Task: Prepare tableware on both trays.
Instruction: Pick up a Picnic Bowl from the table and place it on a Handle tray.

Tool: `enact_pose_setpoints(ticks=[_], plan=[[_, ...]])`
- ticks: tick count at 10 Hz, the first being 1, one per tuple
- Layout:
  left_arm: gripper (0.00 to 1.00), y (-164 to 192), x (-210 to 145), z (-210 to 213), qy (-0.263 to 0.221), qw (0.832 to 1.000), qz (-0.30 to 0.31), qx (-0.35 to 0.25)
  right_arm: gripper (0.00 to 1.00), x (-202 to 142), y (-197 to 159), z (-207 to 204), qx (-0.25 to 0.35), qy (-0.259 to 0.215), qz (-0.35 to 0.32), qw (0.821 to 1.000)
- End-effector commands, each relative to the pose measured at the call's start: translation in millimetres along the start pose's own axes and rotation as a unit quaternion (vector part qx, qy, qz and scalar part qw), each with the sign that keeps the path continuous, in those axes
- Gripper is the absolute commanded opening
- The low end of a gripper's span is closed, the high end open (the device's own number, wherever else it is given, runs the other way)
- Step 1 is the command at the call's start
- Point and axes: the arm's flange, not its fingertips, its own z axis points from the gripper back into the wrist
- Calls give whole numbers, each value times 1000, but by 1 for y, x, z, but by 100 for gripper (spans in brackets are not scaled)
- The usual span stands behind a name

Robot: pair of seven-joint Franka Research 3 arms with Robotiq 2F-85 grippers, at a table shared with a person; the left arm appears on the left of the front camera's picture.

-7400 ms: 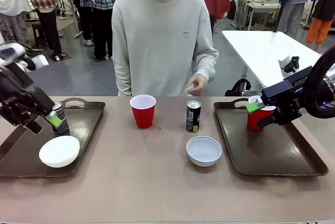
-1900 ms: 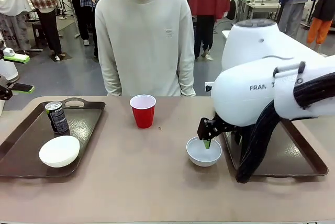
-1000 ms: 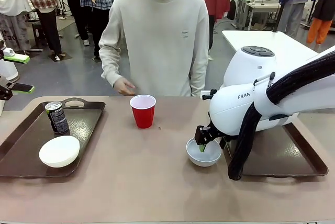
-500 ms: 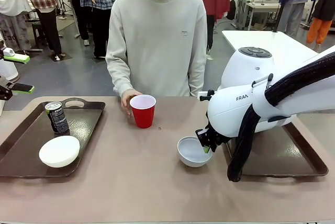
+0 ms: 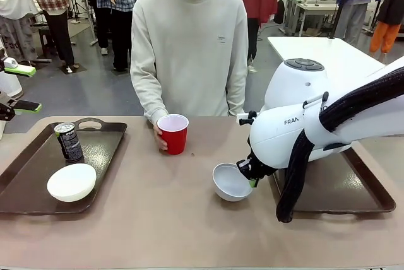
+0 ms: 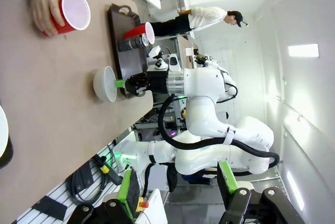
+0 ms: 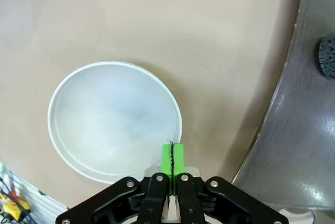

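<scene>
Nearest the robot, the right gripper (image 5: 249, 178) (image 7: 172, 148) is pinched shut on the rim of the pale grey-blue bowl (image 5: 228, 181) (image 7: 112, 119). Its two green pads are pressed together with the thin rim edge between them. The bowl is tipped, with the gripped side lower, and sits over the brown table (image 5: 158, 219) just left of the right tray (image 5: 341, 197). Whether its base touches the table cannot be told.

To the left, the white bowl (image 5: 71, 181) lies at the near end of the left tray (image 5: 104, 156). A dark can (image 5: 69, 141) stands upright behind it on the same tray.

The left gripper (image 5: 22, 88) (image 6: 175, 187) hangs beyond that tray's outer edge, jaws wide apart and holding nothing.

Farther across, near the middle of the table, a red cup (image 5: 172, 134) (image 6: 73, 12) stands upright. The person's hand (image 5: 158, 139) (image 6: 44, 7) is curled around its side, fingers touching it.

In the left wrist view, a second red cup (image 6: 141, 31) and a second can (image 6: 133, 42) stand on the right tray. The person stands at the far edge of the table.
</scene>
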Motion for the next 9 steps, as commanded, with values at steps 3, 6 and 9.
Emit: enact_pose_setpoints(ticks=[3,6,9], plan=[[79,0,1,0,-1,1000,-13,-11,0,-9,-1,-8,-15,14,4,1000],[79,0,1,0,-1,1000,-13,-11,0,-9,2,-10,-6,17,5,1000],[79,0,1,0,-1,1000,-13,-11,11,-9,4,-7,0,9,8,1000]])
